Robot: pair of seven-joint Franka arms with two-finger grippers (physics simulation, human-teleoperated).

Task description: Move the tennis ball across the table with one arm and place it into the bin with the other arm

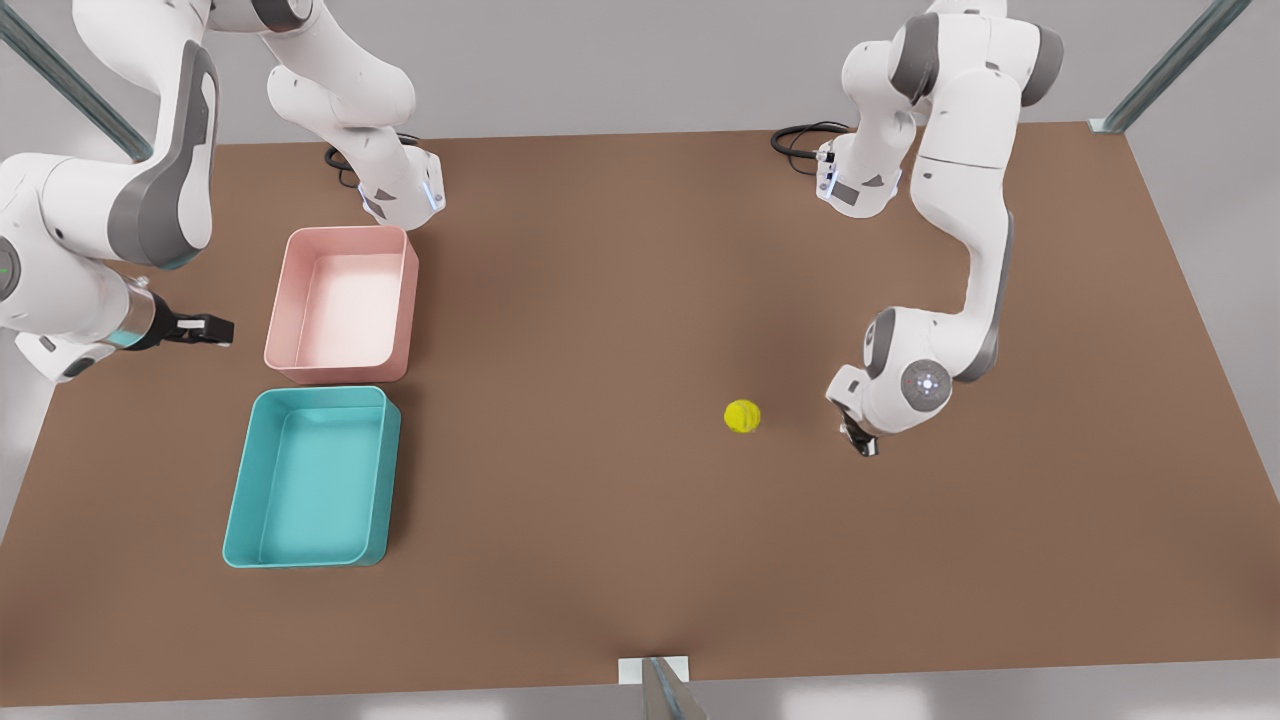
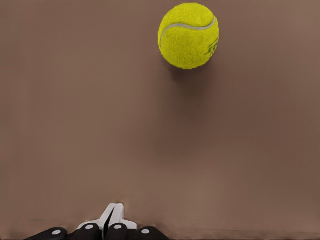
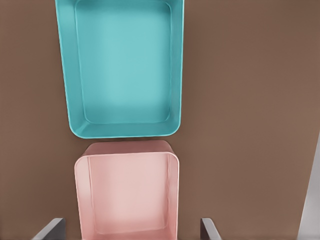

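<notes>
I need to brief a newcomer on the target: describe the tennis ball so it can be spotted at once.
Start from the brown table and look toward the front view's right, away from the pink bin and teal bin. On bare tabletop, a short way from the left claw, sits the tennis ball. It is the only round thing: small, fuzzy, bright yellow-green with a pale curved seam.

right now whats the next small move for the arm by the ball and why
Probably nudge the left gripper toward the tennis ball. Its fingers are shut, and the ball lies free on the table, apart from them, far from the bins. The right gripper waits open beside the pink bin.
</notes>
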